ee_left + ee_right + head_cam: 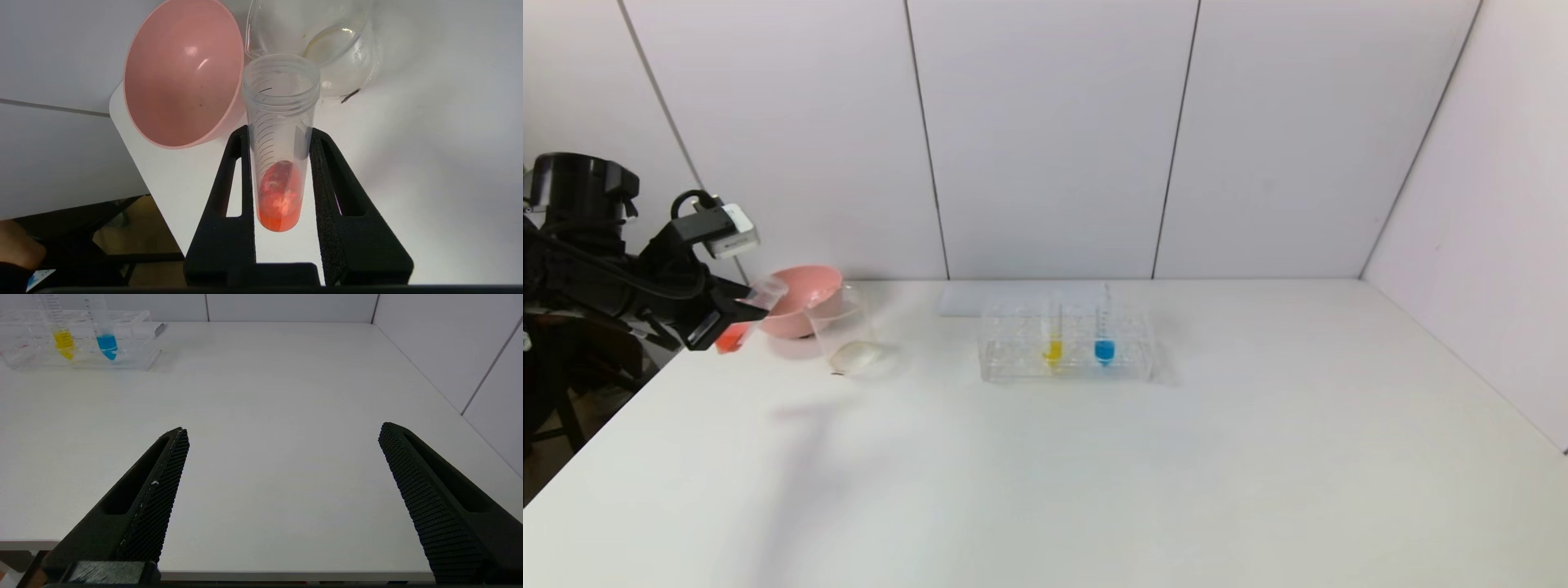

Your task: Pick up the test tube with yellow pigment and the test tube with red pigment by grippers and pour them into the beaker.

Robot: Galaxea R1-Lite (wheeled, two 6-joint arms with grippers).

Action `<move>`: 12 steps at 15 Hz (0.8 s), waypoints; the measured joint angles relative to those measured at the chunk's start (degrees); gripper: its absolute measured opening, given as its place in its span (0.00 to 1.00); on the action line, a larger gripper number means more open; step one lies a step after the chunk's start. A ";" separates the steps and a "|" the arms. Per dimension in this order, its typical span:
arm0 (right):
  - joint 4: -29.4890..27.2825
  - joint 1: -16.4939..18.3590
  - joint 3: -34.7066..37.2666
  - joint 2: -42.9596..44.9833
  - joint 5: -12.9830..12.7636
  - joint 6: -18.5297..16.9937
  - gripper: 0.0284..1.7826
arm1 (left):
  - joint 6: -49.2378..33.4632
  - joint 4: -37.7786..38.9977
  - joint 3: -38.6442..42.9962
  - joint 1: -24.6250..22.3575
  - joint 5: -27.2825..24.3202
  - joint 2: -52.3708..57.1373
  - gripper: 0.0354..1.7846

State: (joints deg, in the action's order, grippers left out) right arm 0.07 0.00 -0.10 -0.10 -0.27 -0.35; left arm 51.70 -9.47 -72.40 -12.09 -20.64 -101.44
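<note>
My left gripper (727,314) is shut on the test tube with red pigment (737,333) and holds it in the air at the table's far-left corner. The tube (280,163) is tilted, its open mouth pointing toward the beaker (347,61), with orange-red liquid pooled at its round bottom. The clear beaker (843,331) stands just right of the gripper, beside a pink bowl. The test tube with yellow pigment (1054,347) stands upright in the clear rack (1013,363) mid-table. My right gripper (282,430) is open over the table's near edge with nothing between its fingers.
A pink bowl (805,298) sits behind and left of the beaker, close to the held tube. A blue-liquid tube (1103,347) stands next to the yellow one in the rack. The left table edge (621,408) runs below my left arm.
</note>
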 joint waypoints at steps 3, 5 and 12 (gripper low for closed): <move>-0.02 0.00 0.00 0.00 0.02 0.02 0.95 | 3.58 -5.52 -4.25 -0.39 0.00 -1.32 0.23; 0.00 0.00 0.00 0.00 0.02 0.00 0.95 | 6.84 -8.25 -7.56 -0.78 0.09 -2.58 0.23; -0.02 0.00 0.00 0.00 0.02 0.02 0.95 | 13.29 -13.87 -16.24 -0.57 0.61 -7.24 0.23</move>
State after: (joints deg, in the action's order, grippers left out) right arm 0.05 0.00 -0.10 -0.10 -0.24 -0.33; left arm 64.99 -23.34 -88.64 -12.67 -20.03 -108.68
